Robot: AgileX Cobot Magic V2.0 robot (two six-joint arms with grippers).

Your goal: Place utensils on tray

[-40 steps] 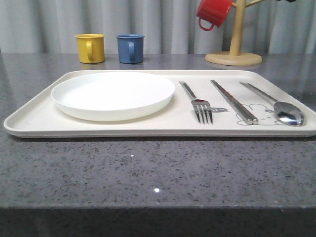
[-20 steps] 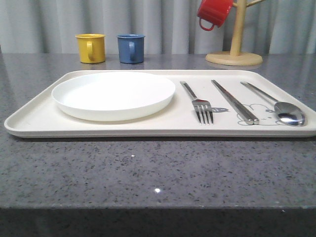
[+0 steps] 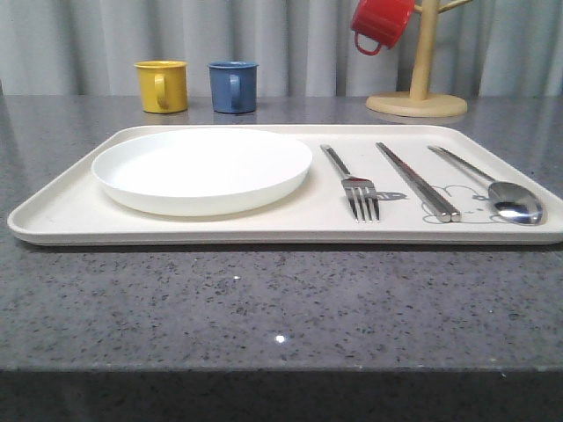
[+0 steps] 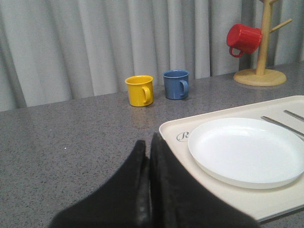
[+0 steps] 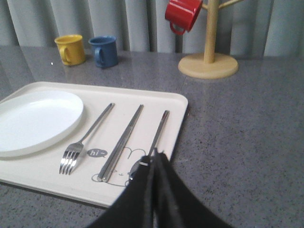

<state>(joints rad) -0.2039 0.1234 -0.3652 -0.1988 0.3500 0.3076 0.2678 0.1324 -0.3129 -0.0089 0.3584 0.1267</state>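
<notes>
A cream tray (image 3: 62,207) lies across the dark counter. On it, from left to right, rest a round white plate (image 3: 201,168), a steel fork (image 3: 352,182), a pair of chopsticks (image 3: 417,180) and a spoon (image 3: 493,186). In the left wrist view my left gripper (image 4: 147,141) is shut and empty, held back beside the tray's near left corner (image 4: 171,130), the plate (image 4: 244,151) to its right. My right gripper (image 5: 156,154) is also shut and empty. It hangs above the spoon's bowl and hides most of it; the spoon handle (image 5: 160,128), chopsticks (image 5: 122,141) and fork (image 5: 85,140) lie beyond.
A yellow mug (image 3: 161,85) and a blue mug (image 3: 233,86) stand behind the tray. A wooden mug stand (image 3: 417,98) at the back right carries a red mug (image 3: 379,24). Grey curtains close off the back. Bare counter lies in front of the tray.
</notes>
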